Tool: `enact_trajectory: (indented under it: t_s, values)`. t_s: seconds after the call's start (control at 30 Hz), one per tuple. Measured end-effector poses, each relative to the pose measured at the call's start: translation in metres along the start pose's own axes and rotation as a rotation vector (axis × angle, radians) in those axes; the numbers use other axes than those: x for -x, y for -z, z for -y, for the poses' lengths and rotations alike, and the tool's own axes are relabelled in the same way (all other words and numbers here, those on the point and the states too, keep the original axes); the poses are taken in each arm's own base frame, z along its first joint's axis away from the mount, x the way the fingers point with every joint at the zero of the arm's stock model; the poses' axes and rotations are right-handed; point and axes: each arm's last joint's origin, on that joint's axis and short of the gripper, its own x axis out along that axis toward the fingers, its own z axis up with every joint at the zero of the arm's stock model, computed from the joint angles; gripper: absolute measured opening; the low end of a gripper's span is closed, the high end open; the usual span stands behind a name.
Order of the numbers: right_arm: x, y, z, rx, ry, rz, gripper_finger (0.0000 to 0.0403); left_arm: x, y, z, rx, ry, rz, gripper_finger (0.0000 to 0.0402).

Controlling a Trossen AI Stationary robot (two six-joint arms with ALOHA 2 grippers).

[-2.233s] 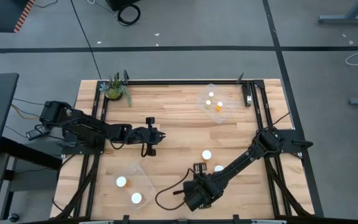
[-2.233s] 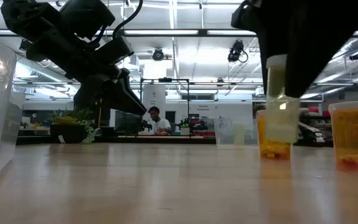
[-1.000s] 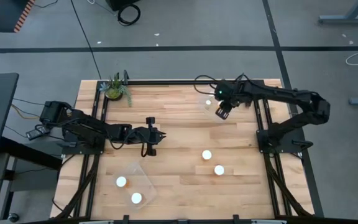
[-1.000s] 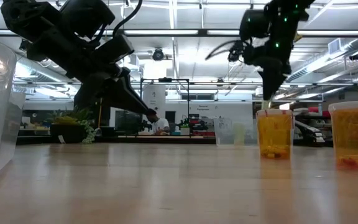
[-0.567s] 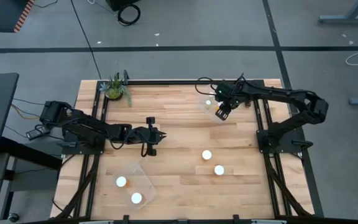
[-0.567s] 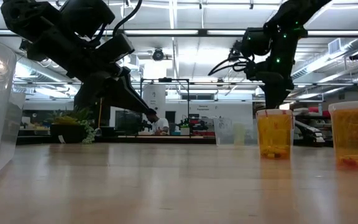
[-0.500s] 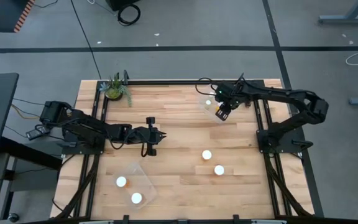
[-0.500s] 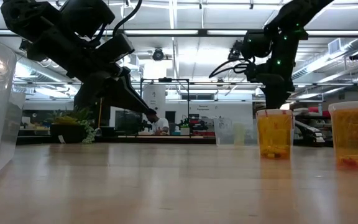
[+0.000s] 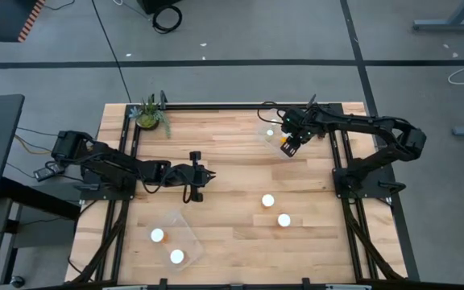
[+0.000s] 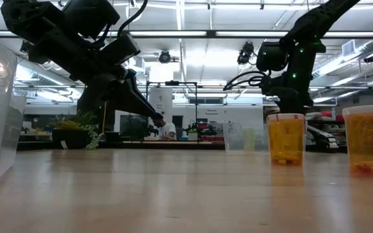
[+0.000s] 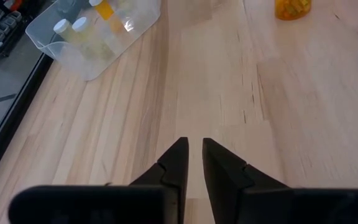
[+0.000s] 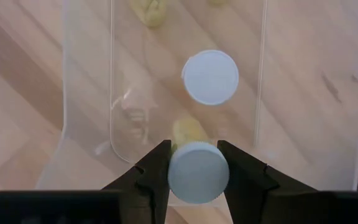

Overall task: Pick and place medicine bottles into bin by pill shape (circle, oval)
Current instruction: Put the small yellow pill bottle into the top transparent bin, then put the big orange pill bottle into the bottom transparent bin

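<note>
My right gripper (image 9: 288, 144) is above the clear far-right bin (image 9: 274, 122) and is shut on a white-capped clear medicine bottle (image 12: 197, 171). A second capped bottle (image 12: 210, 76) stands in that bin. Two more bottles (image 9: 268, 200) (image 9: 283, 219) stand upright on the table; the low view shows them too (image 10: 285, 139) (image 10: 370, 142). The clear near-left bin (image 9: 185, 228) holds two bottles (image 9: 157, 235) (image 9: 176, 256). My left gripper (image 9: 193, 184) waits, shut and empty, over the table's middle left; its own view shows it as well (image 11: 193, 155). My right gripper pinches the bottle's round white cap (image 12: 197, 155) by its sides between the two fingers. The fingers come from above, pointing down. The bottle hangs upright below them, its clear body (image 12: 188, 132) over the bin's inside. I cannot tell whether it touches the bin's floor.
A small potted plant (image 9: 149, 113) stands at the far left corner. Dark frame rails (image 9: 216, 105) run along the table's far and side edges. Bare wood lies between the two bins.
My right gripper has gone across the table to above the far-right bin, still shut on the bottle, which stays upright.
</note>
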Motion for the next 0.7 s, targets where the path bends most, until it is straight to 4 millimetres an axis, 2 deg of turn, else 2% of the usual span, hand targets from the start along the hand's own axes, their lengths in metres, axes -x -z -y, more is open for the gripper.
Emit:
enact_trajectory:
  t_s: [0.23, 0.5, 0.7]
  values:
    - [0.0000, 0.0000, 0.0000, -0.002, 0.000, 0.000, 0.0135, 0.0000, 0.0001, 0.0000, 0.000, 0.000, 0.000, 0.0060]
    - [0.0000, 0.0000, 0.0000, -0.002, 0.000, 0.000, 0.0170, 0.0000, 0.0000, 0.0000, 0.000, 0.000, 0.000, 0.0053]
    - [0.0000, 0.0000, 0.0000, 0.001, 0.000, 0.000, 0.0178, 0.0000, 0.0001, 0.0000, 0.000, 0.000, -0.001, 0.0059]
